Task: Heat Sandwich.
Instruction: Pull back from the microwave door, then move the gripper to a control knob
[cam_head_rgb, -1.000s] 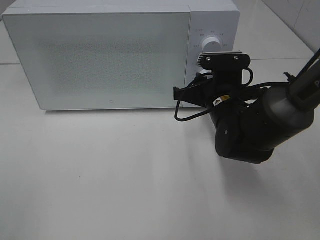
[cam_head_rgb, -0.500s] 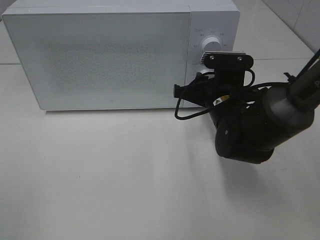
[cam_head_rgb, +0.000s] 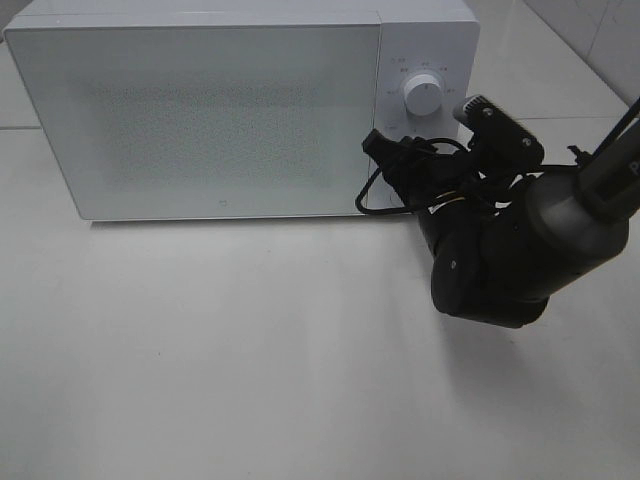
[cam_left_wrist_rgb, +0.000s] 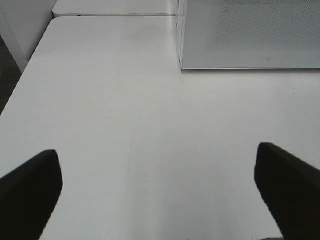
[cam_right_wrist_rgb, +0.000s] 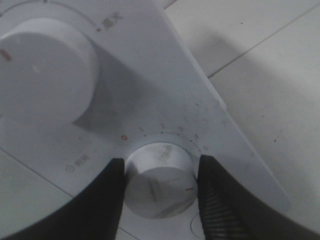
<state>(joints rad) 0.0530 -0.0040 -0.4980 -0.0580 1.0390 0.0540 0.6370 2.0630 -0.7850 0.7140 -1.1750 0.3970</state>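
Two ribbed black right jaws pinch the round lower dial (cam_right_wrist_rgb: 159, 180) of the white microwave (cam_head_rgb: 200, 110); left jaws gape wide.

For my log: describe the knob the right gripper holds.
On the white microwave, look at the control panel at its right end. Of two round white knobs, it is the lower knob, inside the right gripper, with an orange 0 on its scale.

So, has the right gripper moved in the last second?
Yes. The right gripper, around the lower knob, has rolled clockwise: its wrist bracket, level under the upper knob before, now tilts to that knob's right.
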